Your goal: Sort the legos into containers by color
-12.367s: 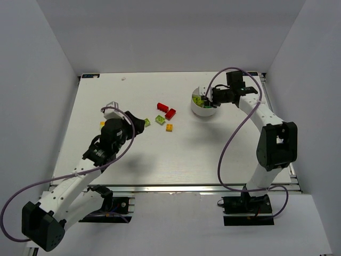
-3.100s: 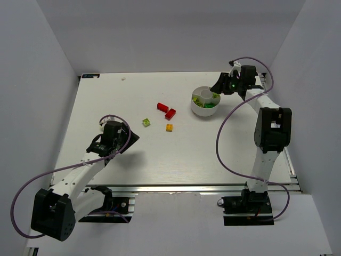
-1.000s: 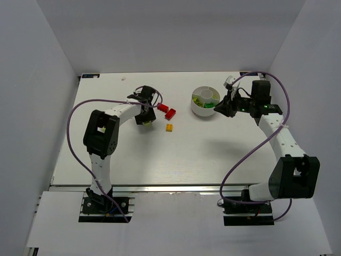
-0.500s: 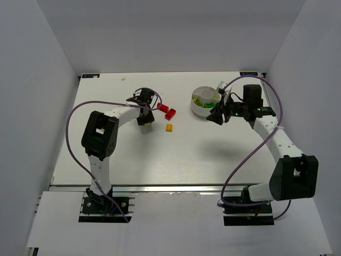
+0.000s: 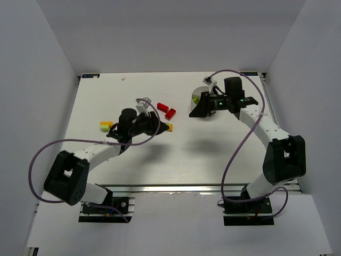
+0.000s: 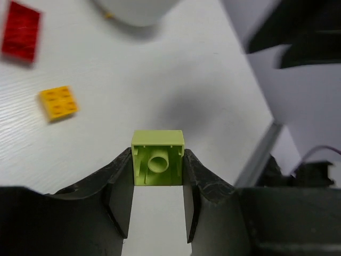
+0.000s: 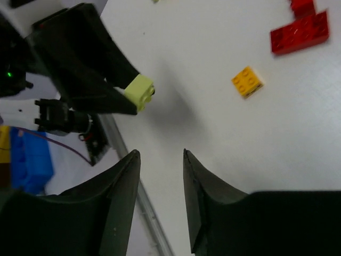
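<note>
While the left gripper (image 5: 157, 126) clamps a yellow-green brick (image 6: 157, 165) btwn its two fingers (image 6: 120, 192), hollow underside turned to the wrist cam, the right gripper (image 7: 160, 156) hangs w/ jaws apart and nothing btwn them, just in front of the white dish (image 5: 200, 92) at the far right of the table (image 5: 213, 154). Seen from above, the held brick is raised off the table near its centre, w/ the left arm stretched low from the near-left corner. An orange brick (image 5: 169, 127) lies flat on the table just beyond the left gripper, not touching it. Two red bricks (image 5: 166, 110) sit side by side a little farther back, btwn the left gripper and the dish. A pair of small bricks (image 5: 105, 126), one yellow-green and one orange-yellow, lies close together toward the table's left side, well apart from the rest. The dish is mostly hidden behind the right wrist in the overhead view; a bit of green shows inside it, but which compartment can't be told. The right wrist cam looks across at the left gripper's tip w/ its brick, and the orange brick and red bricks lie on the table to the right of it.
</note>
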